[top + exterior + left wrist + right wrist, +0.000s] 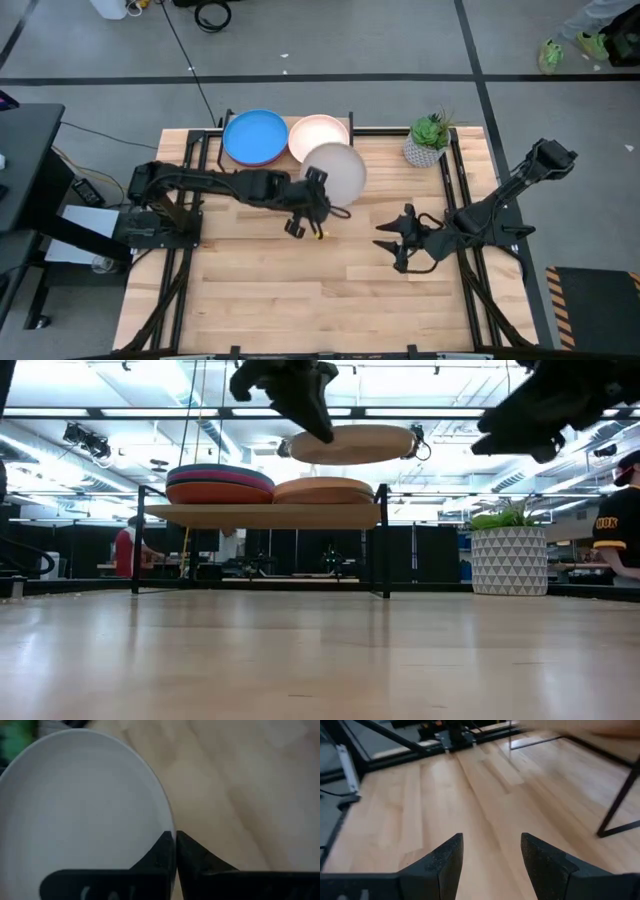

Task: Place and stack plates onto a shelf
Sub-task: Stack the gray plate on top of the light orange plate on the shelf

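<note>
Surface: a light slatted wooden table (300,290), with a potted plant (428,140) at its far right corner.
Room: grey floor around the table; in the low view, ceiling lights and people behind the table.
Shelf (262,514): stands at the table's far edge and carries two stacks, a bright blue plate (255,136) on top of the left one and a peach plate (312,131) on top of the right.
Pale grey plate (338,171): held in the air, level, just above the peach stack's near right side.
Left gripper (314,208): fingers pressed onto the pale grey plate's rim, pinching it.
Right gripper (386,239): waits over the table's right half, fingers spread, holding nothing.
</note>
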`<state>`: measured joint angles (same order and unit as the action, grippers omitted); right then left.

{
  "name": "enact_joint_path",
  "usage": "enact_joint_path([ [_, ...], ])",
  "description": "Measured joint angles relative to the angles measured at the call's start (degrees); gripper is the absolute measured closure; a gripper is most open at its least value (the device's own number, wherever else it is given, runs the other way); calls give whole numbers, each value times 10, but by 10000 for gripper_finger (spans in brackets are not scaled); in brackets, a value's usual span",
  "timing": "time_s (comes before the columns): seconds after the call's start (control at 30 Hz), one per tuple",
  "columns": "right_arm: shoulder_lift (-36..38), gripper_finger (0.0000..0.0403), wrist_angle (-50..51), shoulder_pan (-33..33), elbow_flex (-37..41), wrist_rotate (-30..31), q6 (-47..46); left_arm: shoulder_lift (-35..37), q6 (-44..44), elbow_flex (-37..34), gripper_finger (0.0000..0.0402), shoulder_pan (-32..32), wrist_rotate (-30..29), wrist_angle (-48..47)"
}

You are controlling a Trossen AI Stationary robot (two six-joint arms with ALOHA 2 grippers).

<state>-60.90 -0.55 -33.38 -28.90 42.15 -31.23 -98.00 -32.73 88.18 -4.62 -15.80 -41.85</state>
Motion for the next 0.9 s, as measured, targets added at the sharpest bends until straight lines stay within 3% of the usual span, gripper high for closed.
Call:
enact_joint_path([
  [0.37,-13,197,-242,-19,120,5,19,4,9,23,385,122,20,42],
  [0.57,-55,197,-320,-19,127,14,53,-5,54,22,385,198,82,28],
  [0.77,-105,197,-399,-19,127,13,85,-4,59,22,380,218,112,34],
  [0.9,-127,197,-414,-19,127,12,84,-4,53,22,340,215,114,34],
])
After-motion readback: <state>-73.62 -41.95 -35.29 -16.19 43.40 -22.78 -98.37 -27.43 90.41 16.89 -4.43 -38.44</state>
